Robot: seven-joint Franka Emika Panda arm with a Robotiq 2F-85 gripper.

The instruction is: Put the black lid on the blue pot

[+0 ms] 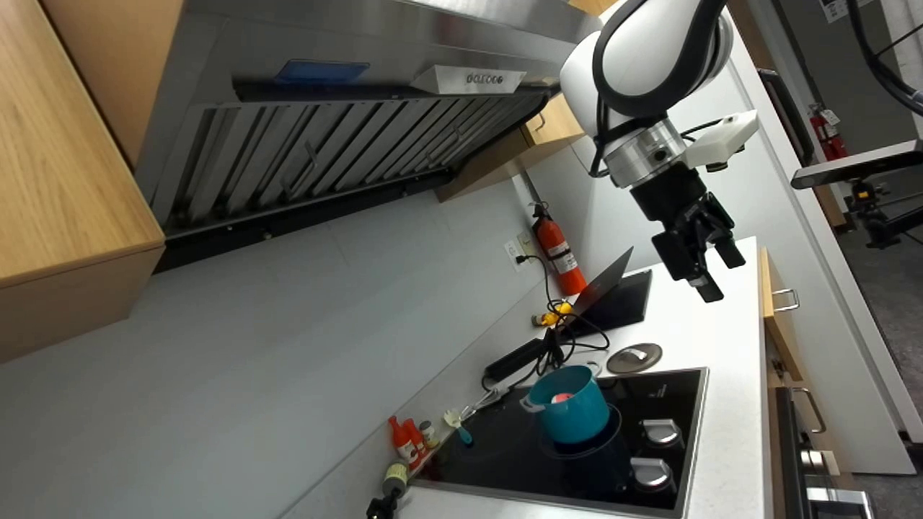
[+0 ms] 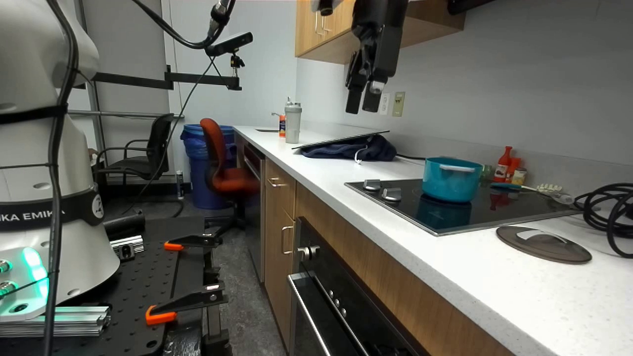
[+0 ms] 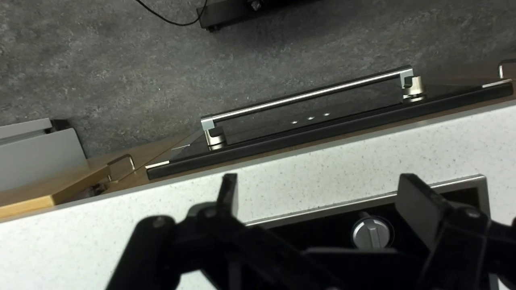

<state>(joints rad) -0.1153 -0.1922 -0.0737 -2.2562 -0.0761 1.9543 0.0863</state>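
The black lid is a flat, dark round disc with a pale handle, lying on the white counter beside the stovetop in both exterior views. The blue pot, teal with pale side handles, stands upright and uncovered on the stovetop in both exterior views. A small red and white item shows inside it. My gripper is high above the counter, apart from lid and pot; it also shows in an exterior view. In the wrist view its fingers are wide apart with nothing between. Lid and pot are out of the wrist view.
The black stovetop has silver knobs. Black cables, a whisk-like utensil and small red bottles lie around it. A dark flat panel on navy cloth sits farther along. A range hood overhangs the stove.
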